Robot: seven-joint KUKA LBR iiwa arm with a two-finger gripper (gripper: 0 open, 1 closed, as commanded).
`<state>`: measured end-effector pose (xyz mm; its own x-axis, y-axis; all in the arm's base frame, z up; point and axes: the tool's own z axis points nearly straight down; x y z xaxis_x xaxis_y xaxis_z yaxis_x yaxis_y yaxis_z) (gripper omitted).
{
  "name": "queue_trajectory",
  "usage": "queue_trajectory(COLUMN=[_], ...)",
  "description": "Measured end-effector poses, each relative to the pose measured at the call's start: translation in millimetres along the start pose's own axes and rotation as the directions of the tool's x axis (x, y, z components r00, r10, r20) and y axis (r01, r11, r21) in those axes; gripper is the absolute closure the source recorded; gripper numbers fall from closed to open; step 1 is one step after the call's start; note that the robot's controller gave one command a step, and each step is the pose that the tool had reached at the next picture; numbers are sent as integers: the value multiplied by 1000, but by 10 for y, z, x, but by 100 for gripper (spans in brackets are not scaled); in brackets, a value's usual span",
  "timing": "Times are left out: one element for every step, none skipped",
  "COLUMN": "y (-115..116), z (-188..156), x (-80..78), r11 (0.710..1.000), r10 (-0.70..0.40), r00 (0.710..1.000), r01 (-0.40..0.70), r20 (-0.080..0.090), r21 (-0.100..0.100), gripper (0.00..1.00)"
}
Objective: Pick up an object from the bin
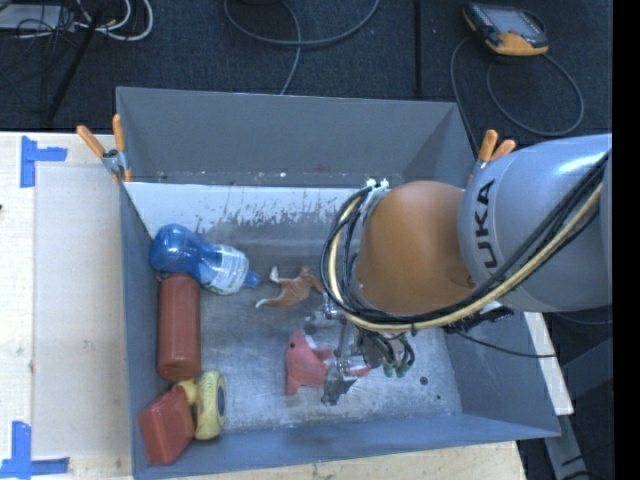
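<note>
Our hand (337, 380) low in the bin (290, 148), beside a pink-red thing.
We see the hand right of middle, towards the near wall, with a lumpy pink-red thing (302, 361) just at its left; we cannot tell whether the hand is apart or together. A small brown toy animal (292, 290) lies just beyond. Along the left wall lie a blue bottle (195, 258), a red cylinder (178, 326), a red block (165, 423) and a yellow thing (208, 403).

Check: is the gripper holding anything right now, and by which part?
Cannot tell. The gripper is down at the right edge of the pink object on the bin floor, but the view does not settle whether it has a hold.
</note>
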<state>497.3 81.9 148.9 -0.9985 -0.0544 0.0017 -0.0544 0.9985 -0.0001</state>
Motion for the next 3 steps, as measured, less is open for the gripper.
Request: queue_trajectory(y=[-329,-22,27], z=[235,66,632], x=[-1,2,-45], r11=[1000,1000,999], r10=[6,-1,41], r00=[1000,1000,999], r01=[-6,1,-41], r20=[-4,0,8], r21=[1,0,-2], gripper=[0,0,0])
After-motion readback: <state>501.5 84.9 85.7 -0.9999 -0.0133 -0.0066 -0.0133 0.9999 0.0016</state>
